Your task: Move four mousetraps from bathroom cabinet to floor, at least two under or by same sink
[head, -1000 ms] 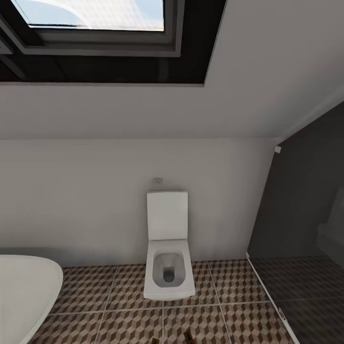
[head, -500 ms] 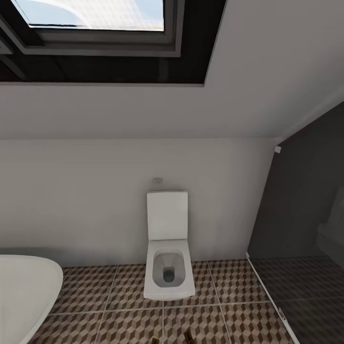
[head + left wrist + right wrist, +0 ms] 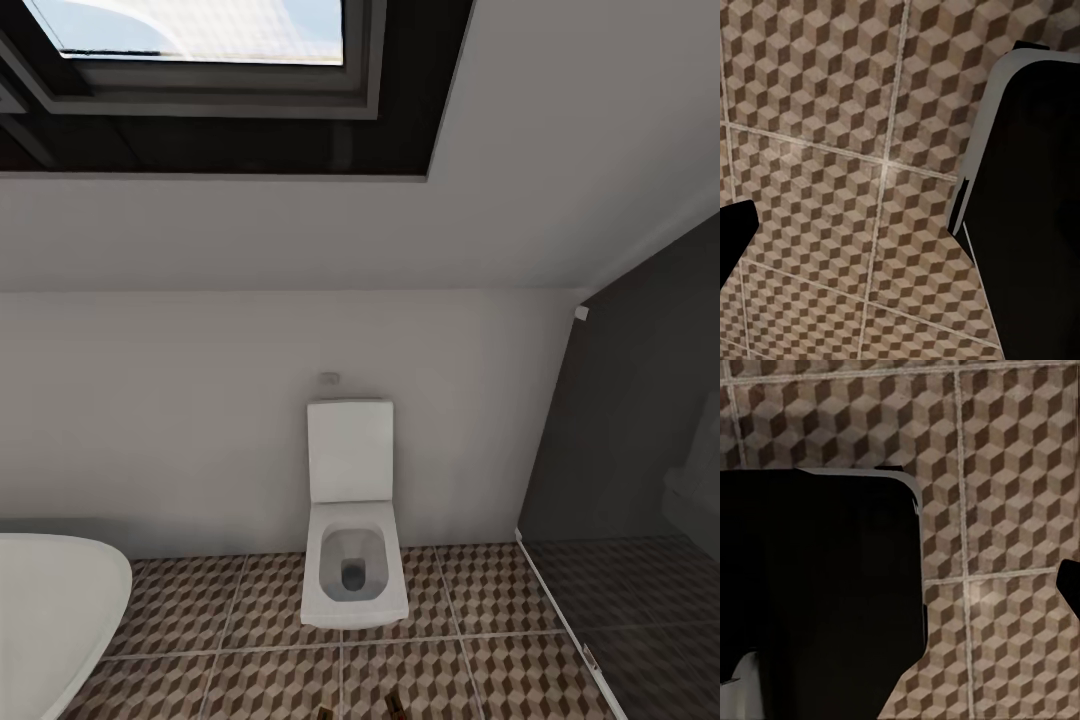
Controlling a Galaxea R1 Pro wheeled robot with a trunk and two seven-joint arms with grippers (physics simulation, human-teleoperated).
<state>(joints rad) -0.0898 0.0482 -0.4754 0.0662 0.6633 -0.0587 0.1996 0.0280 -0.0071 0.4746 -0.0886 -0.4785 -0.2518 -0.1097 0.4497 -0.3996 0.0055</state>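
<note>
Black shapes at the edges of our wrist views are all we are getting of our own hardware: a dark sliver at one side of the left wrist view, another in the right wrist view, and a large black, grey-edged body (image 3: 1027, 202) crowding each picture. We cannot tell from these whether either set of fingers is spread or closed, or whether anything is in them; nothing tan or wooden is showing between them.

Both wrist cameras are looking straight down at the square tiles printed with brown, beige and white cubes and pale grout lines, the bathroom floor (image 3: 832, 150), which suggests our arms are hanging low while we are standing still.

Further out, our head is facing a white square-bowled toilet with its lid raised (image 3: 352, 520) against a pale wall, the rim of a white oval bathtub (image 3: 55, 610) to the left, a darker grey shaded section (image 3: 640, 620) to the right, and a skylight (image 3: 190, 30) overhead. The mousetraps, cabinet and sink are lying outside what we are seeing, and we are not turning to find them.
</note>
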